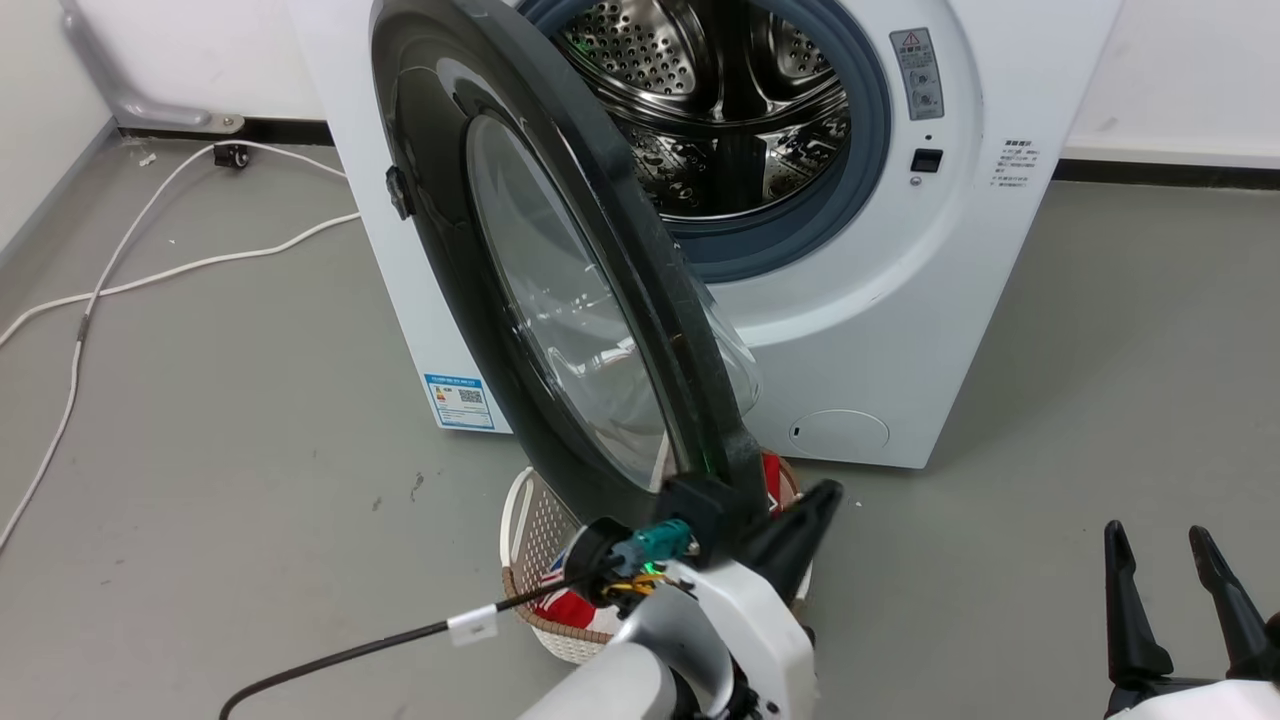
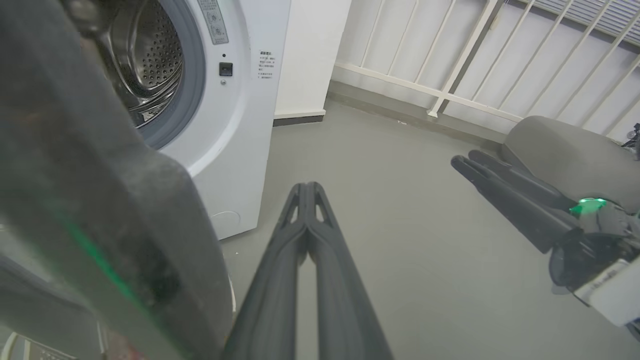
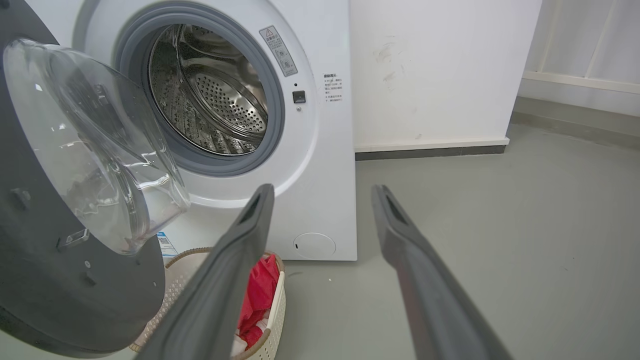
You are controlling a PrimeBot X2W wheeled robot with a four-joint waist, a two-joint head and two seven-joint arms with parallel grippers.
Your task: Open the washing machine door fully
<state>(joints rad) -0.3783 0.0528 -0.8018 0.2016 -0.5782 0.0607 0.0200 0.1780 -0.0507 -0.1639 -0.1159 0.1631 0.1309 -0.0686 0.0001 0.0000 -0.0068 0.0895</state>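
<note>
Door (image 1: 560, 300) hangs about half open from the machine (image 1: 880, 330). My left claw (image 2: 306, 191), fingers pressed together, sits just inside the door's free edge, probably touching it, though that view blurs there. I'd push steadily outward, following the hinge arc. Right claw (image 1: 1155, 530) waits, fingers apart.

nothing readable tbh; warning-triangle sticker (image 1: 917, 72) and tiny print (image 1: 1016, 163) on the washing machine (image 1: 900, 330) beyond the right gripper (image 1: 1155, 535); blue QR label (image 1: 459, 401) left of the left gripper (image 1: 825, 497).
</note>
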